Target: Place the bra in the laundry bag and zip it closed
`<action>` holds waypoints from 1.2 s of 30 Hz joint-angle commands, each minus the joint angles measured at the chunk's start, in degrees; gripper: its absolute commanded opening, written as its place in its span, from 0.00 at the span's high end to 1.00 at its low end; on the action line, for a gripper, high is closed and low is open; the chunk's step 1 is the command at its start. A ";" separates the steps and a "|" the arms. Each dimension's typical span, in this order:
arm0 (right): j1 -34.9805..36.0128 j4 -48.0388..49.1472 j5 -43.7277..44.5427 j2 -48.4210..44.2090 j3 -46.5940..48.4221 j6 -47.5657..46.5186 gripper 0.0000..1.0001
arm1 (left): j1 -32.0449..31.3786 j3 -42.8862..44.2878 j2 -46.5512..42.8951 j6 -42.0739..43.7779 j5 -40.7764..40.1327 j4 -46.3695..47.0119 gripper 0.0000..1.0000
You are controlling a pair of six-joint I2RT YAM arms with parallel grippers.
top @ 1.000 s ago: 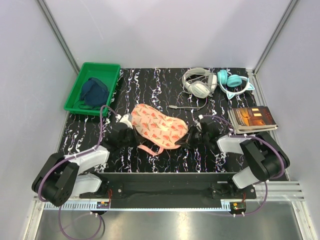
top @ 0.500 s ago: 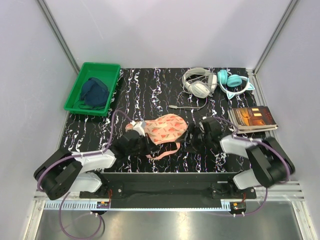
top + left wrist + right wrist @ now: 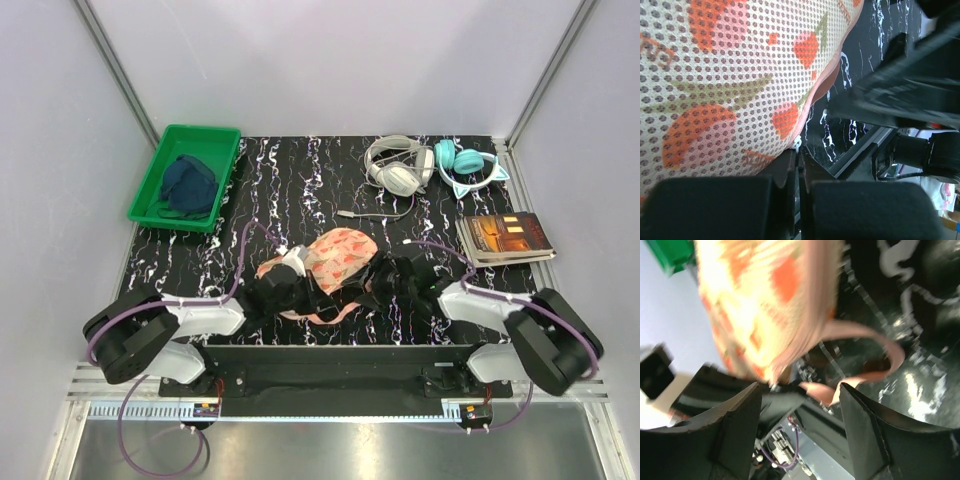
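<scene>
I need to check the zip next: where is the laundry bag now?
Top view: the laundry bag lies near the table's front centre, the left gripper shut on its near edge, the open right gripper at its right.

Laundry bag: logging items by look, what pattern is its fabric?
Peach-pink laundry bag with a red-and-green print, clearest in the left wrist view.

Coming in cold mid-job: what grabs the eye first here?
The peach-print laundry bag sits front and centre, flanked by both grippers: the left gripper is shut on its pink edge and the right gripper is open at its strap loop. Next comes the green tray, far left, holding a dark blue garment.
</scene>
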 commanded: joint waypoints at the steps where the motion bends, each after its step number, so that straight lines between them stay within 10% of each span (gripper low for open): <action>1: 0.37 6.19 3.05 5.75 3.46 2.38 0.30 | -1.09 1.67 -0.69 -1.29 -2.09 4.75 1.00; 8: -1.02 8.93 4.90 13.75 7.41 0.28 0.44 | -2.23 -0.70 -1.39 -2.70 -2.87 5.46 1.00; 12: -5.41 8.13 1.92 14.90 8.03 -3.93 1.00 | -1.27 -6.14 -7.00 -2.18 -5.77 1.09 1.00; 22: -13.07 -9.96 -17.59 27.28 27.35 -30.30 1.00 | 5.68 -11.87 -26.62 4.58 -6.39 -13.35 1.00; 26: -11.76 -12.85 -16.90 22.48 26.50 -28.12 0.36 | 5.59 -9.15 -20.67 3.81 -2.36 -5.04 1.00; 36: 0.98 -8.77 -5.31 4.01 11.47 -10.48 0.15 | -0.82 1.93 -2.64 0.90 0.11 7.12 1.00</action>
